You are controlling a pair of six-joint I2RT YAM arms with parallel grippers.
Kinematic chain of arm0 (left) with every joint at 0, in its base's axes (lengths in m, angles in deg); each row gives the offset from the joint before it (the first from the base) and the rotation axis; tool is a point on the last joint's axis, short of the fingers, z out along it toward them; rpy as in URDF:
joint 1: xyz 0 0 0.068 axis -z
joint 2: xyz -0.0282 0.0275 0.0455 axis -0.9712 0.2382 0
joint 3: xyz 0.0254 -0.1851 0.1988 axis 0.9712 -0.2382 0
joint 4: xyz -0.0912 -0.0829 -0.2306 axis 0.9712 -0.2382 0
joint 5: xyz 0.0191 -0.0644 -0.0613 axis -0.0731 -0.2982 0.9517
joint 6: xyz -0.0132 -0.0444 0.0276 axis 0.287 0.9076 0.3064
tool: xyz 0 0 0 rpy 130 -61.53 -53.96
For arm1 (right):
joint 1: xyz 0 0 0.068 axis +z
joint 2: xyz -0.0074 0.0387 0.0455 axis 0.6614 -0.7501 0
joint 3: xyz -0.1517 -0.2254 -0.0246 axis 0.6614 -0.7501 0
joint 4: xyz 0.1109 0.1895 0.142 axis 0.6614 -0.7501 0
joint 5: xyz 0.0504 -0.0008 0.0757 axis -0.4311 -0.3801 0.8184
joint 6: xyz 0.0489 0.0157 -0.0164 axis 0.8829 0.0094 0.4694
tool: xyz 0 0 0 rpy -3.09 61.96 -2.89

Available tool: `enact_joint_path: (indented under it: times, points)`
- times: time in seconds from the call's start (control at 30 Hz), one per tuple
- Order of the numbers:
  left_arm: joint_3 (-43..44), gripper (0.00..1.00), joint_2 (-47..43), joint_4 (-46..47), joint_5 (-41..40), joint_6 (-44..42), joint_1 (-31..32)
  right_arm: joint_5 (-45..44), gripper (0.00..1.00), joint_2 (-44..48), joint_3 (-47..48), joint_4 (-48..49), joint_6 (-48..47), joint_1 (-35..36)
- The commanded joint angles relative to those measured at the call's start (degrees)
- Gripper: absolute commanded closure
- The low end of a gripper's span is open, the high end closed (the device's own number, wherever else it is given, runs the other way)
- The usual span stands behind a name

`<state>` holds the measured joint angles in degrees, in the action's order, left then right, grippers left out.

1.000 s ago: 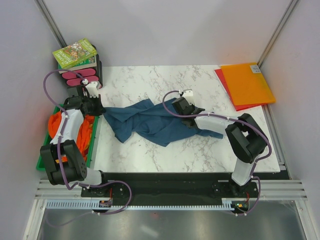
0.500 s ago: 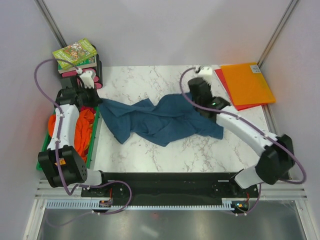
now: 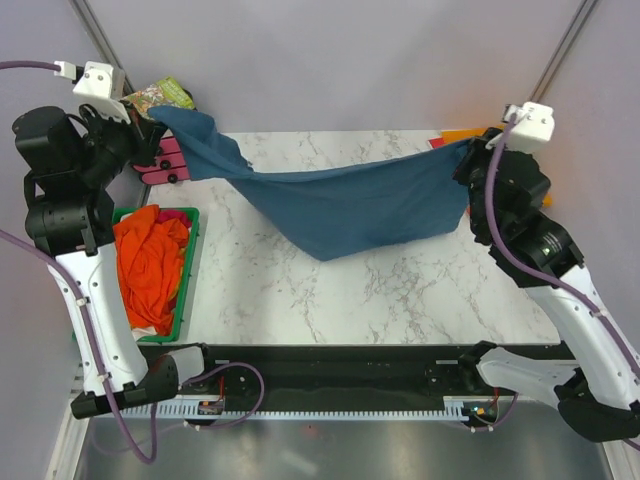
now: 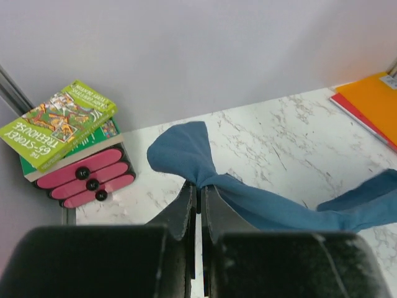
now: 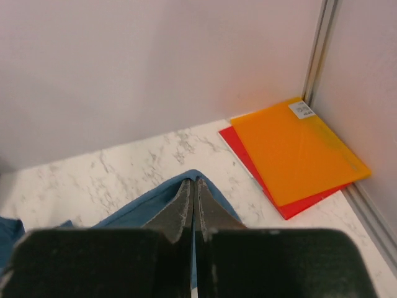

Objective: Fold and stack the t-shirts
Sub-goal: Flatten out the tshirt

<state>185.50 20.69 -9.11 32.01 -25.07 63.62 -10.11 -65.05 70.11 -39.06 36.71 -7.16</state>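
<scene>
The teal-blue t-shirt hangs stretched in the air across the table, held up at both ends. My left gripper is raised at the far left and is shut on one bunched corner of the shirt; the jaws pinch the cloth. At the far right my right gripper is also raised and shut on the shirt's other edge, its fingertips closed over the hem. Orange t-shirts lie heaped in the green bin at the left.
A green book lies on a pink and black block in the far left corner. Flat orange and red folders lie in the far right corner. The marble table runs beneath the hanging shirt.
Both arms have lifted and spread apart, pulling the blue shirt off the table and stretching it between them. The right gripper closed on the shirt's edge before rising.
</scene>
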Motion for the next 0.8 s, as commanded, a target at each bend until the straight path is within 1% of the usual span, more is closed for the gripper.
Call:
enact_joint_path:
  times: [0.0, 0.1, 0.2, 0.33, 0.47, 0.6, 0.77]
  points:
    - [11.3, 0.98, 3.3, -7.5, -2.3, -0.6, -0.2, 0.2, 1.00, -0.2, 5.1, -4.8, -3.0, 0.0]
    - [19.3, 0.98, 3.9, -9.8, -2.4, 0.5, -0.2, 1.2, 1.00, 0.1, 12.0, -6.6, -3.5, 0.0]
    - [19.7, 0.98, 2.4, -10.3, -2.1, 2.2, -0.2, 1.4, 1.00, 0.6, 13.0, -9.0, -3.8, 0.0]
    - [20.6, 0.98, -1.2, -9.7, -4.5, 3.1, -0.2, 1.0, 1.00, 4.0, 12.7, -8.7, -6.8, 0.0]
    - [24.9, 0.98, -4.1, -9.6, -6.4, 3.1, -0.2, 0.9, 1.00, 7.1, 16.3, -9.9, -9.4, 0.1]
    - [27.3, 0.98, -8.4, -9.5, -7.8, 3.1, -0.2, 0.7, 1.00, 10.4, 16.8, -10.8, -10.7, 0.0]
    - [28.6, 0.98, -13.3, -9.1, -12.6, 3.2, 0.1, -0.4, 1.00, 14.4, 17.1, -12.6, -12.0, 0.0]
